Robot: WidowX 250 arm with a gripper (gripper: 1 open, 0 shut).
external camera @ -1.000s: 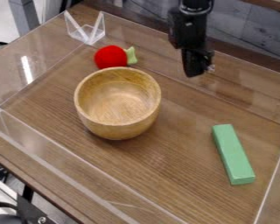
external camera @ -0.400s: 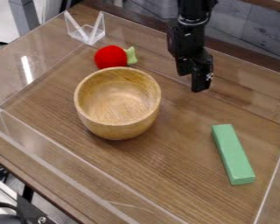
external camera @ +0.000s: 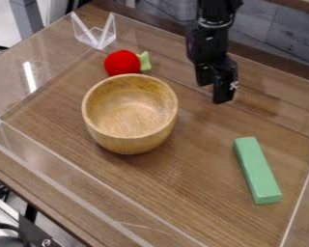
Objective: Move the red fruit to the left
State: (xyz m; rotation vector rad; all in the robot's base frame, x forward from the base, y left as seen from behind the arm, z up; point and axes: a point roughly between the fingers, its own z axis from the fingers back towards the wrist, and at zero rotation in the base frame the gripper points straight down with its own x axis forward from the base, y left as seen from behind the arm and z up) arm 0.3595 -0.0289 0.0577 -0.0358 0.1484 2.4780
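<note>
The red fruit (external camera: 121, 64), small and round with a pale green leafy end pointing right, lies on the wooden table just behind the wooden bowl (external camera: 130, 113). My black gripper (external camera: 210, 82) hangs above the table to the right of the fruit, well apart from it. Its fingers (external camera: 223, 89) stand open with nothing between them.
A flat green rectangular block (external camera: 258, 168) lies at the right front. Clear plastic walls (external camera: 28, 77) ring the table, with a folded clear corner piece (external camera: 93, 31) at the back left behind the fruit.
The gripper has gone from shut to open, and one finger has swung out to the lower right. The fruit, bowl and block have stayed put.
</note>
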